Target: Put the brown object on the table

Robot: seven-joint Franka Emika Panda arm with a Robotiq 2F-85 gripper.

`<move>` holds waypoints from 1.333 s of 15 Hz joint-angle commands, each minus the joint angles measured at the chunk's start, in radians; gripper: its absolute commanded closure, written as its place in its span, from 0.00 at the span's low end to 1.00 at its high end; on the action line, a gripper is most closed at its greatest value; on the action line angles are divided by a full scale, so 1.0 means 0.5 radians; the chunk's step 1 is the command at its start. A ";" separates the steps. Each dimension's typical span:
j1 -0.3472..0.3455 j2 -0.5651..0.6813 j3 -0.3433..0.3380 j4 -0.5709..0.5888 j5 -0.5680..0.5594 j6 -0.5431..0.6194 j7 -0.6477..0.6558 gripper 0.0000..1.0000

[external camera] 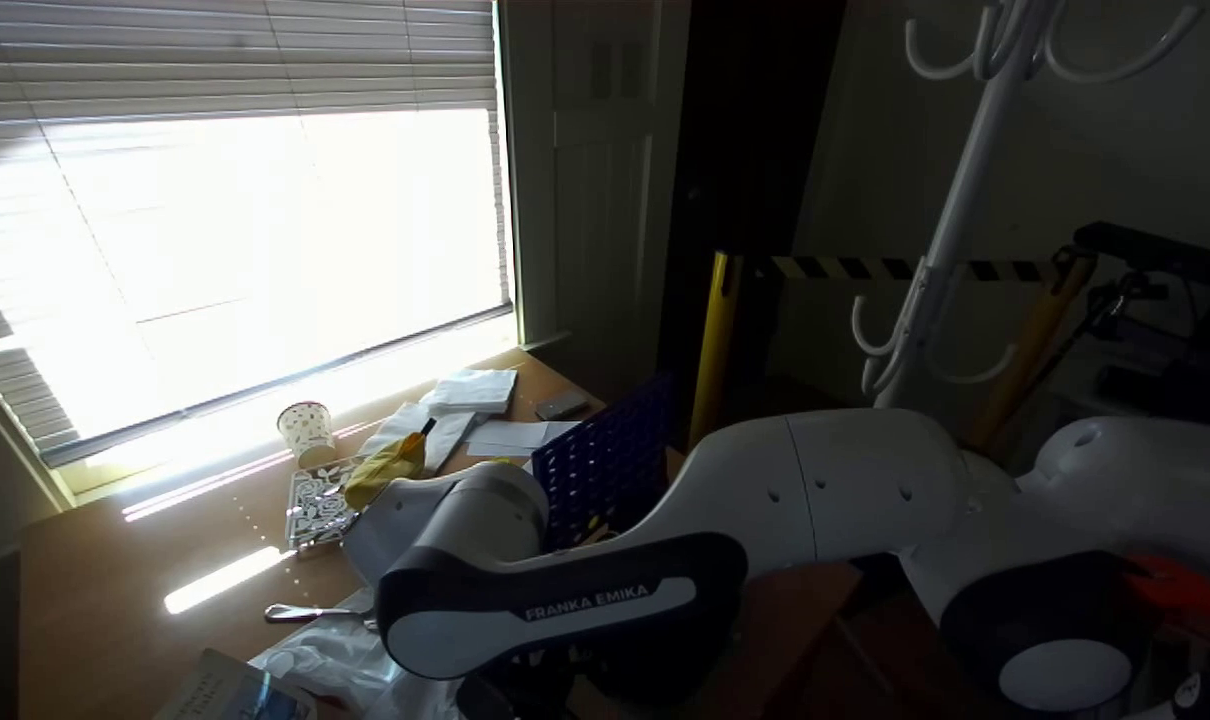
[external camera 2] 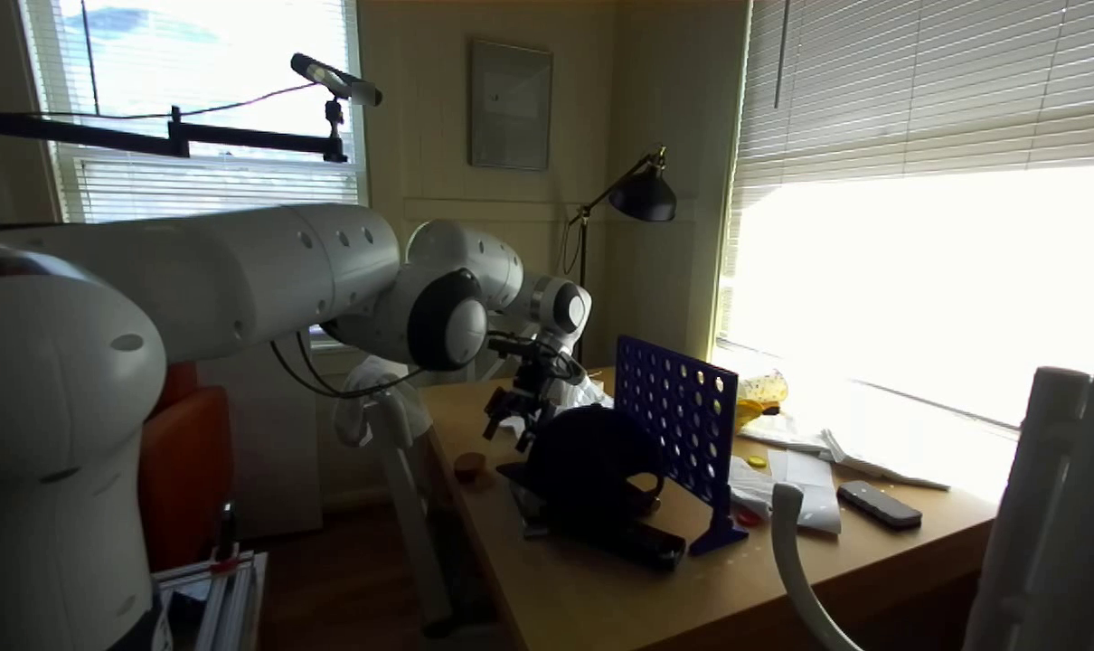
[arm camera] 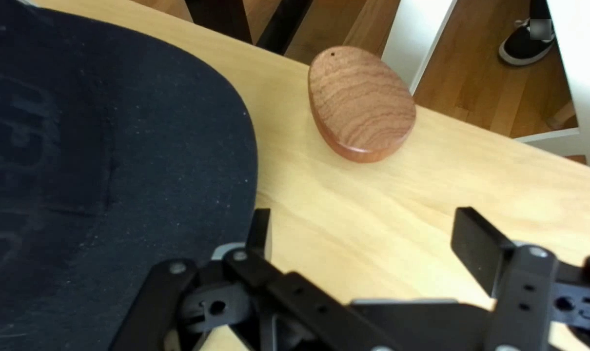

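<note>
Brown wooden piece (arm camera: pixel 363 105): on the tabletop (arm camera: pixel 344 209), right at the robot-side edge; whether it overhangs, I cannot tell.
Edge: a stray nudge from a fingertip (arm camera: pixel 260 229) could send the piece to the floor (arm camera: pixel 475 92).
Cap (arm camera: pixel 148 156): its brim lies beside or under one finger in the wrist view, so descending there might snag it.
Gripper (arm camera: pixel 368 239): spread wide, nothing between its fingers.
Arm (external camera 2: pixel 357 280): bent, reaching over that edge, the gripper tilted downward.

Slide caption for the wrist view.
Brown wooden object at the edge of the table, open hand and dark cap nearby.
</note>
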 commanded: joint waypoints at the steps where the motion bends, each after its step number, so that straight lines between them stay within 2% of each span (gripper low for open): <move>1: 0.018 -0.103 -0.033 0.020 -0.047 -0.010 0.096 0.01; 7: 0.009 -0.244 -0.049 0.004 -0.057 0.197 0.119 0.00; 10: 0.008 -0.287 -0.090 0.005 -0.121 0.329 0.030 0.00; 15: 0.032 -0.360 -0.143 -0.039 -0.253 0.218 -0.143 0.00; 20: 0.045 -0.358 -0.107 -0.026 -0.250 0.236 -0.331 0.00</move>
